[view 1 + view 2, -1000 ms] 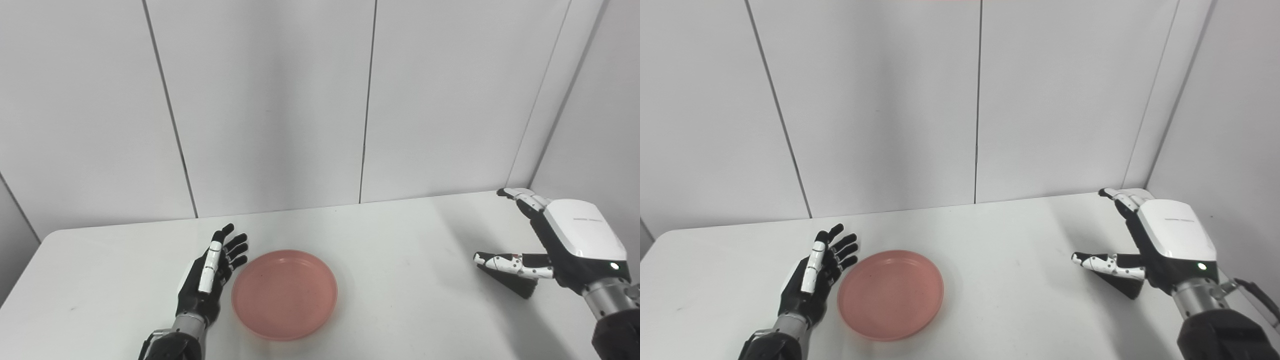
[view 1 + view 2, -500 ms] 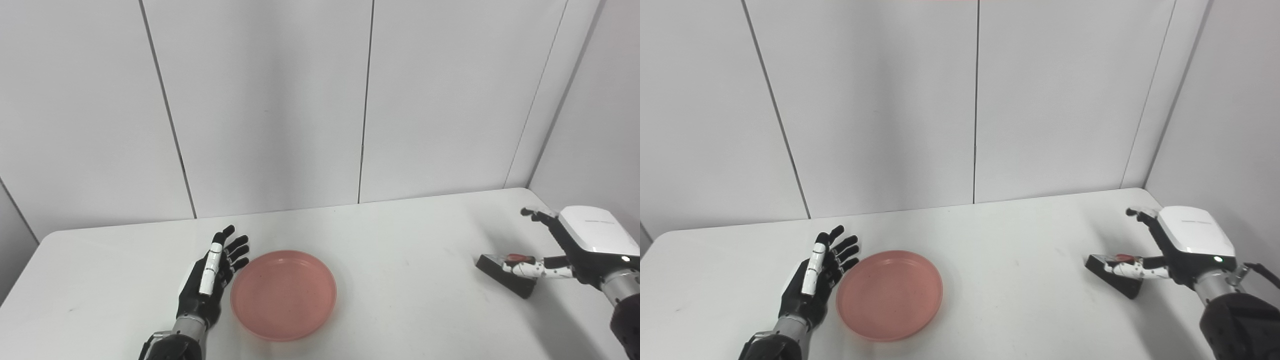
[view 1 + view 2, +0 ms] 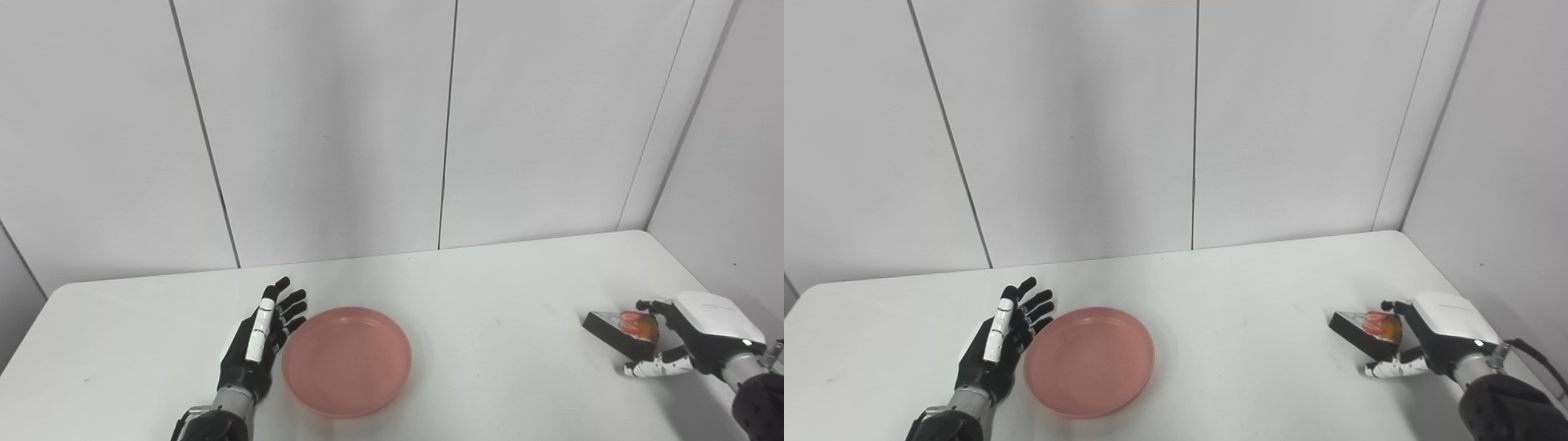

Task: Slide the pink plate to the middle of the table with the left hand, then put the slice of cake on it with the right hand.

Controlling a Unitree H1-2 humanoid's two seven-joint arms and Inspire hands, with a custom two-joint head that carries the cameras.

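White table (image 3: 490, 288), grey panelled wall — plate central, cake at the far right.
Right hand (image 3: 692, 334), fingers spread, brackets the cake slice (image 3: 621, 334) without gripping it — pink plate (image 3: 346, 361) lies well left; left hand (image 3: 260, 340) wide, beside the plate.

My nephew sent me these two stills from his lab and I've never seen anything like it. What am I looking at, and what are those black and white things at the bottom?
They are a humanoid robot's two hands. Both pictures come from cameras side by side on its head, so they show one scene from slightly different spots. On the white table lies a pink plate. The left hand rests open just beside the plate's left rim. Far right, the right hand is at a dark cake slice with a red topping, fingers behind it and thumb in front; the slice seems to sit on the table, not lifted.
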